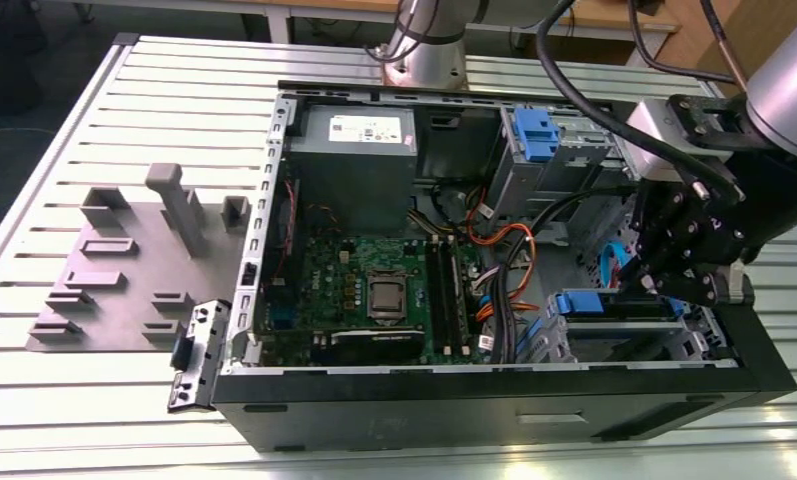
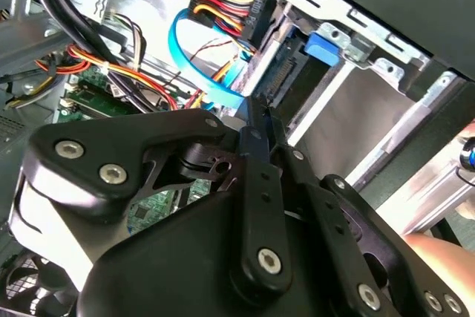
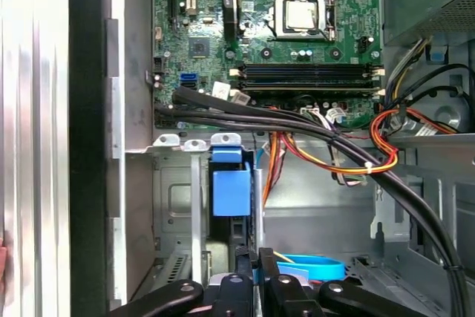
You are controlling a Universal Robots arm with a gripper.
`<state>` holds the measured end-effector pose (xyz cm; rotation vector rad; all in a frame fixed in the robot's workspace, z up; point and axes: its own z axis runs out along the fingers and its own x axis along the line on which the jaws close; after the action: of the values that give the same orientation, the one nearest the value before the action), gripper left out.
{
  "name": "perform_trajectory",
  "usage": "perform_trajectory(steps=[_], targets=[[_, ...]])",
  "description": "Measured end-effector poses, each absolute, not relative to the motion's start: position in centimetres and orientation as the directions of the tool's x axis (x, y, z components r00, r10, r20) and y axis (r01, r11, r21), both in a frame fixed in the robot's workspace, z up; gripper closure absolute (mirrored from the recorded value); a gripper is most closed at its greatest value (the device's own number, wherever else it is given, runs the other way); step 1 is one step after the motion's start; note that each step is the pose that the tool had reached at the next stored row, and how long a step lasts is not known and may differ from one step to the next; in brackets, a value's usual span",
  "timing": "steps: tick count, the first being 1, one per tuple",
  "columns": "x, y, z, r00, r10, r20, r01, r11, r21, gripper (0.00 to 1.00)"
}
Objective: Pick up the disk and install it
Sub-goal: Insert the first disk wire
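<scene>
The end effector (image 1: pixel 665 285) reaches into the computer case (image 1: pixel 505 400) at the exterior view's right, fingers narrow together, pressing the disk (image 2: pixel 286 72) edgewise into its bay (image 1: pixel 618 330), seemingly seating it.

I see the open computer case (image 1: pixel 505 400) on my slatted table (image 1: pixel 51 400), green motherboard (image 1: pixel 371 290) exposed, grey fixture block (image 1: pixel 118 270) beside it.
</scene>
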<state>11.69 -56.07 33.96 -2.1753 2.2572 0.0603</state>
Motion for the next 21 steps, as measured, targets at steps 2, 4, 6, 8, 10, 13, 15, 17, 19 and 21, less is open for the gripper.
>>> perform_trajectory(steps=[2, 4, 6, 8, 10, 13, 15, 17, 19, 21], targets=[[11.69, -56.34, 33.96, -0.037, -0.999, -0.031, -0.999, 0.037, 0.023, 0.84], [11.69, -56.45, 33.96, -0.037, -0.999, -0.031, -0.999, 0.037, 0.023, 0.84], [11.69, -56.49, 33.91, -0.037, -0.999, -0.031, -0.999, 0.037, 0.023, 0.84], [11.69, -56.5, 33.84, -0.037, -0.999, -0.031, -0.999, 0.037, 0.023, 0.84], [11.69, -56.5, 33.84, -0.037, -0.999, -0.031, -0.999, 0.037, 0.023, 0.84], [11.69, -56.51, 33.82, -0.037, -0.999, -0.033, -0.999, 0.037, 0.023, 0.84], [11.69, -56.51, 33.82, -0.037, -0.999, -0.039, -0.999, 0.036, 0.024, 0.84], [11.69, -56.52, 33.84, -0.037, -0.999, -0.04, -0.999, 0.036, 0.024, 0.84], [11.69, -56.63, 33.83, -0.037, -0.998, -0.04, -0.999, 0.036, 0.024, 0.84], [11.69, -56.7, 33.83, -0.037, -0.998, -0.04, -0.999, 0.036, 0.024, 0.84]])
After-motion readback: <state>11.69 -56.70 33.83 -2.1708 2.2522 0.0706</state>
